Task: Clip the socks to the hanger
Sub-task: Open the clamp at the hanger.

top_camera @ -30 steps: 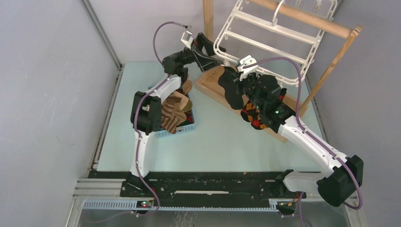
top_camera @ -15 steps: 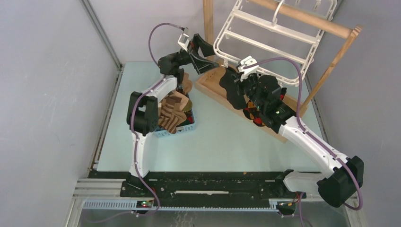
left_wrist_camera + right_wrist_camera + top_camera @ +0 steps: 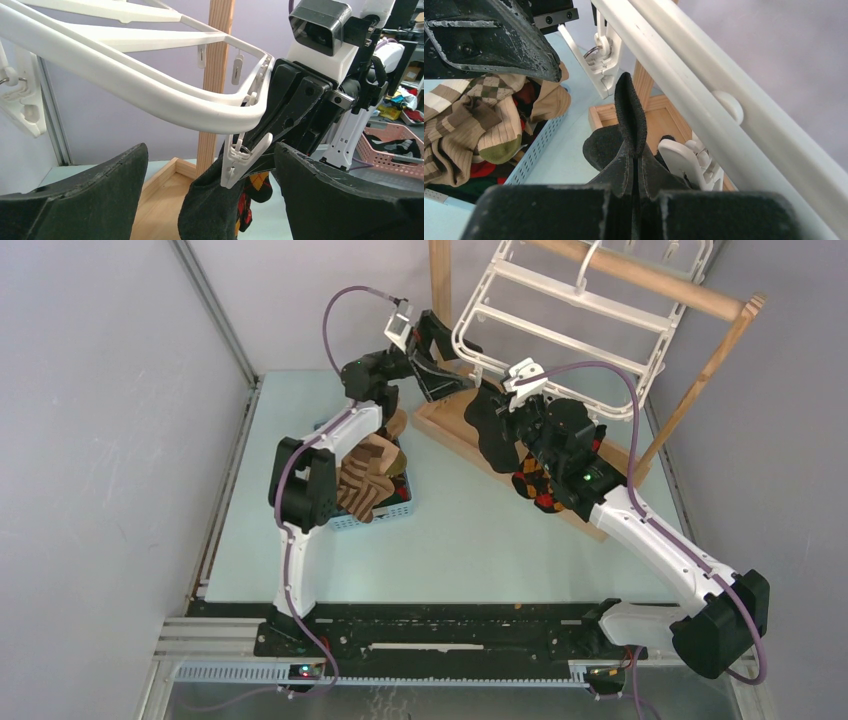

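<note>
The white hanger (image 3: 570, 315) hangs tilted from the wooden rail. My right gripper (image 3: 634, 165) is shut on a black sock (image 3: 629, 115) and holds its top edge up beside a white clip (image 3: 601, 65). In the left wrist view that clip (image 3: 242, 157) hangs between my left gripper's (image 3: 211, 147) wide-open fingers, and its lower end lies against the black sock (image 3: 210, 210). An argyle sock (image 3: 252, 192) hangs behind it. From above, the left gripper (image 3: 440, 360) is at the hanger's lower left corner and the right gripper (image 3: 500, 405) just below it.
A blue basket (image 3: 375, 510) with brown striped socks (image 3: 365, 475) stands under the left arm. The wooden stand's base (image 3: 450, 425) and post (image 3: 440, 280) lie beneath and behind the hanger. A second clip (image 3: 689, 160) hangs close to my right fingers.
The left gripper swung a little left, then came back towards the clip, its fingers spreading slightly wider. The right gripper has kept hold of the black sock almost in place.
</note>
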